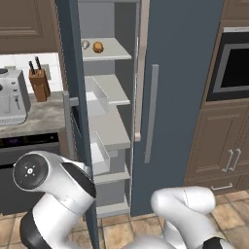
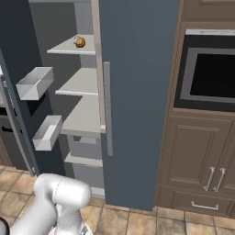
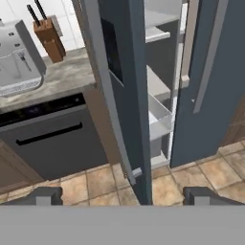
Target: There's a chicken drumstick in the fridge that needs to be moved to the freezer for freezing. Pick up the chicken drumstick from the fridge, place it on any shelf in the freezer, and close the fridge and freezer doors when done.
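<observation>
- Hand view puts the gripper [image 3: 123, 196] lowest and nearest. Its two dark tips stand wide apart with nothing between them, looking at the bottom edge of the open freezer door [image 3: 119, 95].
- That door stands swung out towards the arm, edge-on, with its black dispenser panel [image 3: 112, 48] on the outward face. White bins [image 2: 34, 82] hang on its inner side.
- The arm's big white joints sit low in front of the unit in both base views, close to the door's swing path. If the door is pushed while an elbow is there, it could catch on the arm and stay ajar.
- Beside it, the plain fridge door [image 1: 180, 97] with its long grey handle [image 1: 151, 114] looks shut. I cannot tell whether it is sealed along the pale strip at its edge.
- Farther in, the pale shelves of the freezer [image 1: 112, 87] are exposed.
- The chicken drumstick [image 1: 98, 47] lies on the high shelf, just beside a pale knob [image 1: 85, 44], so placing seems done and closing remains.
- A push near the hinge, or a glancing contact on the thin door edge, could let the tips slip off.
- A hard slam might rebound open.
- To the left, a knife block [image 1: 39, 80] stands on the counter [image 1: 34, 116], near the door's outer face.
</observation>
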Robot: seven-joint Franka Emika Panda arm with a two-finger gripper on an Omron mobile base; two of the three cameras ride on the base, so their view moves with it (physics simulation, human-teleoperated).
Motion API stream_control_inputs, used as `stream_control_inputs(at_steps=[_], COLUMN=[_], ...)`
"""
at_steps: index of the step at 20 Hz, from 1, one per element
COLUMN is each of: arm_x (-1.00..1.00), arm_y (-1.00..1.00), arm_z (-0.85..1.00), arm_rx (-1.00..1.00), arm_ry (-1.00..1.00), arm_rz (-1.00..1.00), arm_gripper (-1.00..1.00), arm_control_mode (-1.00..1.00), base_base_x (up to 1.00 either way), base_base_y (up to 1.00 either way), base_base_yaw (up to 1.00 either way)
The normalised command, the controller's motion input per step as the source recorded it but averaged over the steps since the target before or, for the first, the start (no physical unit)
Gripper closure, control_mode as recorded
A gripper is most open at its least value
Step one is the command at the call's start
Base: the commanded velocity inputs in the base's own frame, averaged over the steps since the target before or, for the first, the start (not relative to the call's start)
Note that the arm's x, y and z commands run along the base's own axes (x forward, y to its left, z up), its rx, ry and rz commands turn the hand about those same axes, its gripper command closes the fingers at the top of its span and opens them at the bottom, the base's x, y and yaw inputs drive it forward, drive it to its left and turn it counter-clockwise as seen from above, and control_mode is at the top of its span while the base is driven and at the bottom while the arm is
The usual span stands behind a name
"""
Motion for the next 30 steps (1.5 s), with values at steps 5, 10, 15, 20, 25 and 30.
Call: stream_control_inputs(at_steps=[5,10,15,20,25,30], arm_x=[0.82,0.86,0.57,0.45,0.36,0.65], arm_y=[0.61,0.38,0.41,0.31,0.03,-0.17], arm_z=[-0.53,-0.51,-0.45,-0.19,0.0,-0.24], arm_rx=[-0.01,-0.07,-0.08,-0.07,-0.02,-0.01], arm_ry=[-0.07,-0.11,-0.26,-0.19,0.03,0.02], arm_rz=[-0.07,-0.04,-0.01,-0.04,-0.04,0.0], arm_gripper=[-1.0,-1.0,-1.0,-1.0,-1.0,-1.0], arm_control_mode=[-1.0,-1.0,-1.0,-1.0,-1.0,-1.0], base_base_x=[0.0,0.0,0.0,0.0,0.0,0.0], base_base_y=[0.0,0.0,0.0,0.0,0.0,0.0], base_base_yaw=[0.0,0.0,0.0,0.0,0.0,0.0])
